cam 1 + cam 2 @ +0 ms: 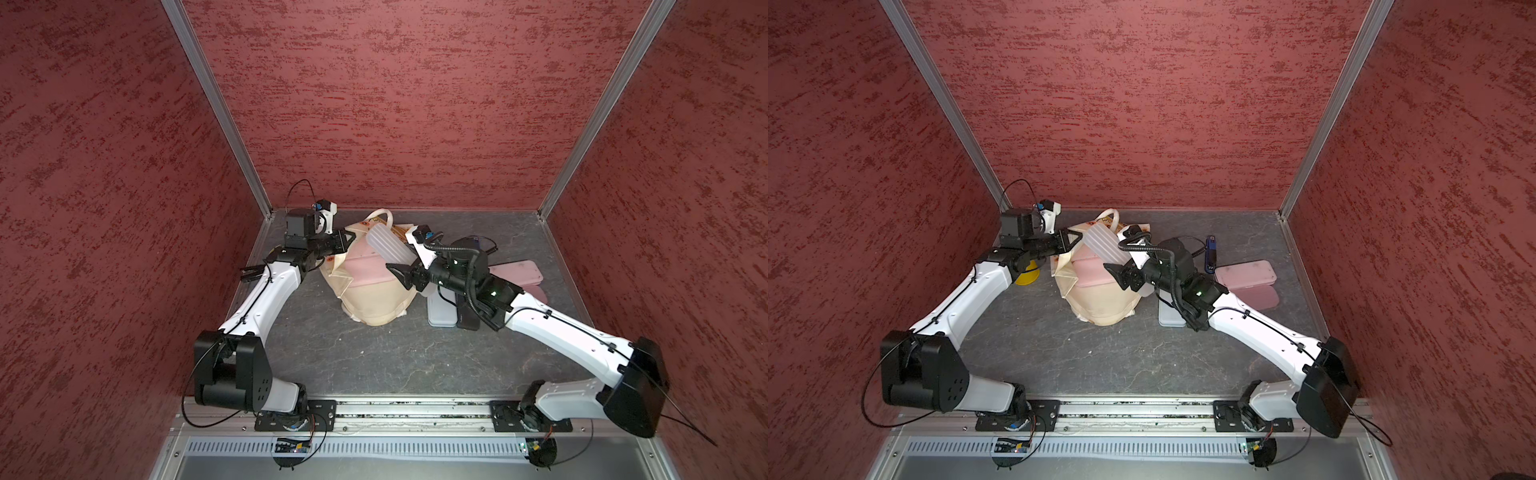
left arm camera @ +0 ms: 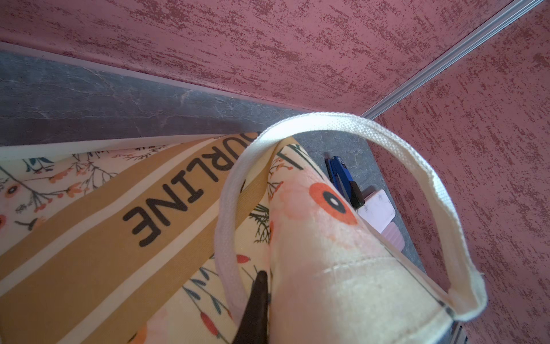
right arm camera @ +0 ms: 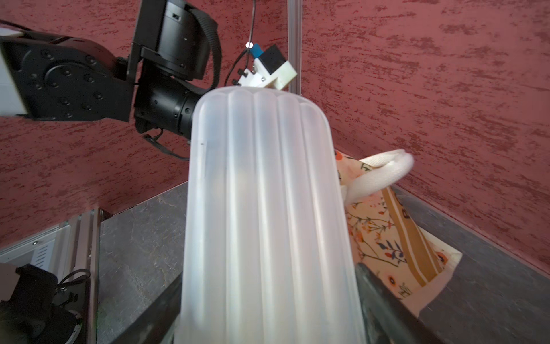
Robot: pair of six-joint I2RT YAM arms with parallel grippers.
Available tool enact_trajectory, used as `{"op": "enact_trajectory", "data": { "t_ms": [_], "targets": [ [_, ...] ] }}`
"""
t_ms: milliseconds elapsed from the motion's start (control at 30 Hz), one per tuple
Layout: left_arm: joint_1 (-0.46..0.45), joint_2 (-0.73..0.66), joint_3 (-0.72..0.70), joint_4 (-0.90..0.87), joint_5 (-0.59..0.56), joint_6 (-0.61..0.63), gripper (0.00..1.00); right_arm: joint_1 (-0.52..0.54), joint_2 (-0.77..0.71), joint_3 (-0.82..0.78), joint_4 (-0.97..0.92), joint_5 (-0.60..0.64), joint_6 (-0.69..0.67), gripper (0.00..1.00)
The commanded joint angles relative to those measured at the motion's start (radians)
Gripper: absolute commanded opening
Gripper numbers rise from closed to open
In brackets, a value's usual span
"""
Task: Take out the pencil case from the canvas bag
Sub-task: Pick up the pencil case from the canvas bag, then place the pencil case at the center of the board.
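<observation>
Holding the ribbed pencil case (image 1: 386,245) above the open canvas bag (image 1: 374,303), the right claw (image 1: 402,272) grips one end; the left claw (image 1: 343,241) pinches the bag's rim. Extraction looks nearly done: next, carry it clear to bare bench (image 1: 374,361).

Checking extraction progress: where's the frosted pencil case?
In both top views the frosted pencil case sits in the right gripper, over the open canvas bag.

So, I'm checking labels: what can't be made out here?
- Pads of the right hand: behind the frosted pencil case, right wrist view.
- Yellow object: mostly behind the left arm, in a top view.
- Canvas bag lettering: partly under its handle, left wrist view.
</observation>
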Motion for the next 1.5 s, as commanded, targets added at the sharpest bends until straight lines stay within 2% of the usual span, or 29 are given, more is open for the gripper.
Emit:
{"op": "enact_trajectory", "data": {
  "t_ms": [0,333,633,1133,1467],
  "targets": [
    [-0.006,-0.010,0.012,-0.009,0.015,0.006,0.00,-0.040,-0.026,0.002,0.048,0.046,0.046,0.46],
    [-0.006,-0.016,0.012,-0.011,0.015,0.007,0.00,-0.168,-0.064,-0.061,0.043,0.107,0.100,0.46],
    [-0.004,-0.022,0.015,-0.022,0.001,0.021,0.00,-0.305,0.024,-0.121,0.151,0.102,0.153,0.45],
    [0.031,-0.026,0.016,-0.016,0.011,0.016,0.00,-0.501,0.434,0.060,0.232,0.051,0.201,0.45],
    [0.037,-0.031,0.016,-0.021,-0.001,0.022,0.00,-0.516,0.678,0.273,0.209,0.131,0.258,0.44]
  ]
}}
